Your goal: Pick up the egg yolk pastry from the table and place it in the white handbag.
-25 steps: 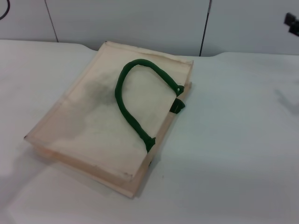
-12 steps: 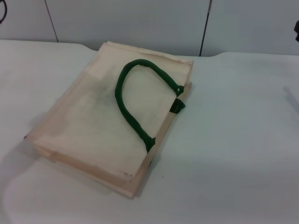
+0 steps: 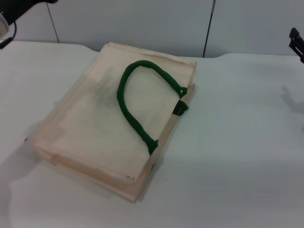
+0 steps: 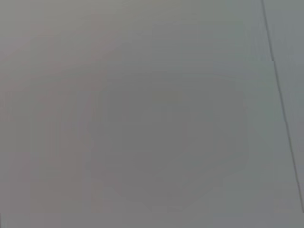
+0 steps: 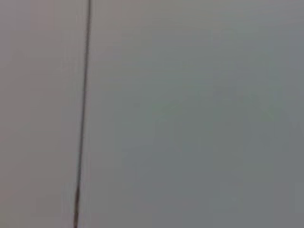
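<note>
1. The handbag [image 3: 111,126] is lying flat on the table [image 3: 237,142], one green handle [image 3: 135,102] looping across its upper face.
2. No pastry is showing in any view.
3. The left gripper [image 3: 9,19] is sitting at the head view's top left corner, well apart from the bag; its state cannot be told.
4. The right gripper [image 3: 297,40] is poking in at the right edge, also unreadable.
5. Both wrist views are showing only a plain grey wall.
</note>
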`<state>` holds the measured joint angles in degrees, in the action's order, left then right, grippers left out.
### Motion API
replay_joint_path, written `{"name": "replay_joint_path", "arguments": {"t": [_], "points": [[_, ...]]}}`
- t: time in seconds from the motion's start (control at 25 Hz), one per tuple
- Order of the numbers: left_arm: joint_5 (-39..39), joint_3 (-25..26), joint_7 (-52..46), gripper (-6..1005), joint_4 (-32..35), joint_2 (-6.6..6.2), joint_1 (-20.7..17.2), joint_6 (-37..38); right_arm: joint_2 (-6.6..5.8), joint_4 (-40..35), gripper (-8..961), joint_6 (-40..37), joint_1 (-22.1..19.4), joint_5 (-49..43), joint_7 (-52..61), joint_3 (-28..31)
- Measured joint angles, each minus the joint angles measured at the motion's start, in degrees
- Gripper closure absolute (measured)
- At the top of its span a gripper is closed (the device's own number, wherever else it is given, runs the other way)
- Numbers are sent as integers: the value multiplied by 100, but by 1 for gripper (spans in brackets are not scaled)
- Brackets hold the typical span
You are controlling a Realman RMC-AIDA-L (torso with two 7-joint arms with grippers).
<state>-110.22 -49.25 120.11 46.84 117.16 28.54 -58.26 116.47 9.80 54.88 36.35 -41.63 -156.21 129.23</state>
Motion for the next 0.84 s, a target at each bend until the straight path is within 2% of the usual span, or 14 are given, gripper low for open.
{"name": "replay_joint_path", "arguments": {"t": [0.16,0.32,0.68,0.84], "points": [[-216,-35,277,523,-207,11,29,15,9,-393,194,89,120,565,-431,-22],[-330,-82,593,543,-370,3,43,-29,-1,-697,194,237,242,691,-794,0],[-402,-294,924,565,-403,-14,57,-71,-4,-709,194,263,302,792,-844,110],[-916,-277,1021,565,-564,-1,56,-2,13,-740,194,301,313,1064,-882,118]]}}
